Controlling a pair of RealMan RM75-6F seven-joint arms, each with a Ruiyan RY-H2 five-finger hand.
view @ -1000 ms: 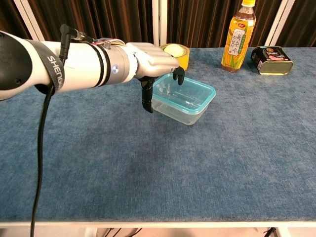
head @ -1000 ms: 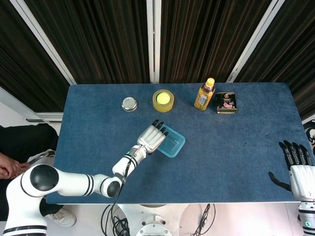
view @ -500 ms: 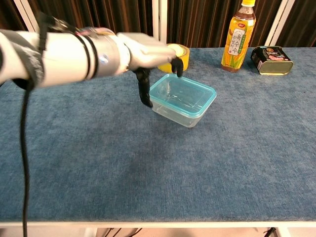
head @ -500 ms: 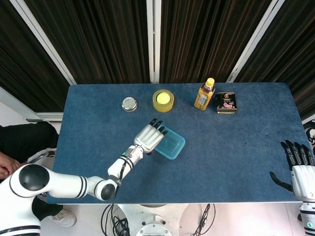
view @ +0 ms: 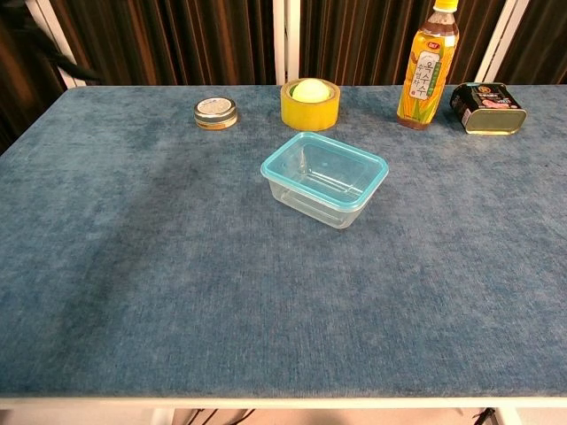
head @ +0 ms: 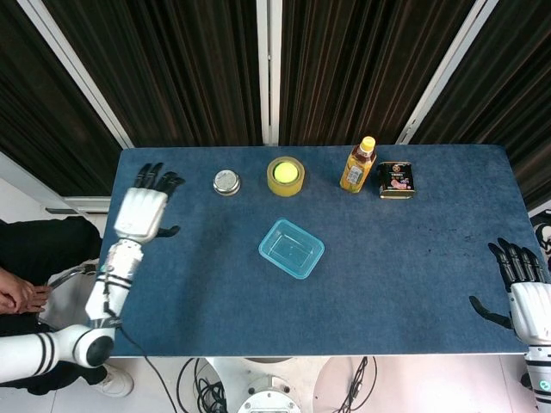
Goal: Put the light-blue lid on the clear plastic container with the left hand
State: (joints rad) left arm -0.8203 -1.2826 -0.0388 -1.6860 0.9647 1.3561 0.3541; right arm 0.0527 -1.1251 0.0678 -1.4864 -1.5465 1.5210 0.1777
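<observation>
The clear plastic container (head: 292, 248) stands near the middle of the blue table with the light-blue lid (view: 325, 168) seated on its rim. My left hand (head: 143, 209) hovers over the table's left edge, far from the container, fingers spread and holding nothing. My right hand (head: 523, 290) hangs past the table's right front corner, fingers apart and empty. Only part of my left hand appears in the chest view.
Along the far side of the table (head: 413, 258) stand a small round tin (head: 226, 182), a yellow tape roll (head: 285, 175) with a ball in it, an orange-capped bottle (head: 358, 165) and a flat can (head: 396, 181). A person's hand (head: 15, 294) shows at the left.
My left hand has left the container and swung far back to the table's left edge, almost out of the chest view. The lidded container stays put.
</observation>
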